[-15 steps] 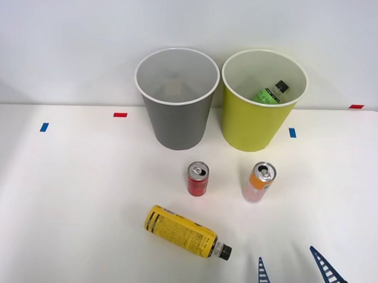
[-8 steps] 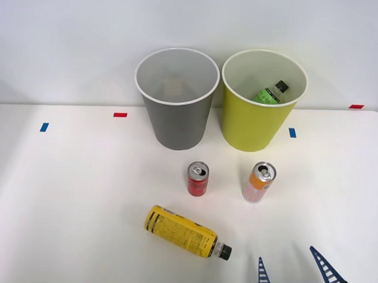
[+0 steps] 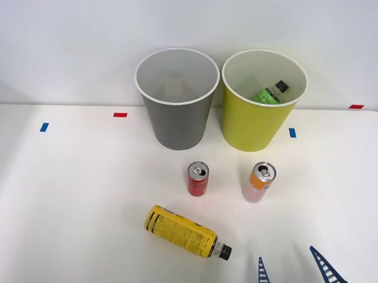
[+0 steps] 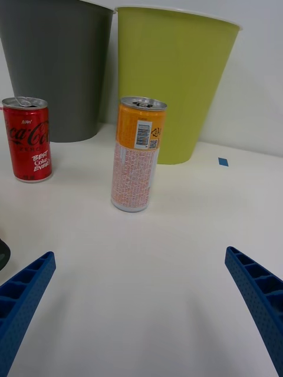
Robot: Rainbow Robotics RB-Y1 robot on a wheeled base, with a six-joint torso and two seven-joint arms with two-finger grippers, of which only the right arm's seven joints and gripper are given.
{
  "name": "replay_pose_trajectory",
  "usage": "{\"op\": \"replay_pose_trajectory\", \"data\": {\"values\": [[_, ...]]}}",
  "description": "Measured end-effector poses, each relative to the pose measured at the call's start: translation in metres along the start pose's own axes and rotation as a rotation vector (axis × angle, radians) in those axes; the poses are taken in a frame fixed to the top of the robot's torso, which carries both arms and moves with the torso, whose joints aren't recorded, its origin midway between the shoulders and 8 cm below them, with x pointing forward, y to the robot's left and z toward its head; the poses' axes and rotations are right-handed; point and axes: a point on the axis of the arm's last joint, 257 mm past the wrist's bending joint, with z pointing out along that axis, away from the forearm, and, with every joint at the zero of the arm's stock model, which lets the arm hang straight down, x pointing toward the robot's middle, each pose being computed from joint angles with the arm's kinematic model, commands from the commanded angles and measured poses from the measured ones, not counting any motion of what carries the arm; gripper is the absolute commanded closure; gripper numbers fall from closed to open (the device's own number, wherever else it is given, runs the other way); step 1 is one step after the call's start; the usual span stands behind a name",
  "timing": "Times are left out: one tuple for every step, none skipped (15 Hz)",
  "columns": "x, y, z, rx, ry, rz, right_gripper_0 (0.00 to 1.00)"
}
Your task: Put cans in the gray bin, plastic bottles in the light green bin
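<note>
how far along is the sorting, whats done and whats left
Done: the green-label bottle lies inside the light green bin. In hand: nothing; the right gripper is open, facing the orange can. Left: orange can and red can for the gray bin, and the yellow bottle on the table.

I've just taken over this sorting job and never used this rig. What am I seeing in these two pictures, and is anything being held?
You're driving a two-armed robot. The front view looks down from above its arms; the other picture comes from a camera on its right wrist. The blue ribbed prongs are the right gripper, open and holding nothing. On the white table stand a gray bin and a light green bin, which already holds a clear bottle. In front stand a red can and an orange can; a yellow bottle lies on its side nearer the robot.
</note>
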Motion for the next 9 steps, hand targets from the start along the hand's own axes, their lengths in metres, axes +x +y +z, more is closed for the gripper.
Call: {"op": "replay_pose_trajectory", "data": {"values": [[0.0,0.0,0.0,0.0,0.0,0.0,0.0],[0.0,0.0,0.0,0.0,0.0,0.0,0.0],[0.0,0.0,0.0,0.0,0.0,0.0,0.0],[0.0,0.0,0.0,0.0,0.0,0.0,0.0],[0.0,0.0,0.0,0.0,0.0,0.0,0.0],[0.0,0.0,0.0,0.0,0.0,0.0,0.0],[0.0,0.0,0.0,0.0,0.0,0.0,0.0],[0.0,0.0,0.0,0.0,0.0,0.0,0.0],[0.0,0.0,0.0,0.0,0.0,0.0,0.0]]}}
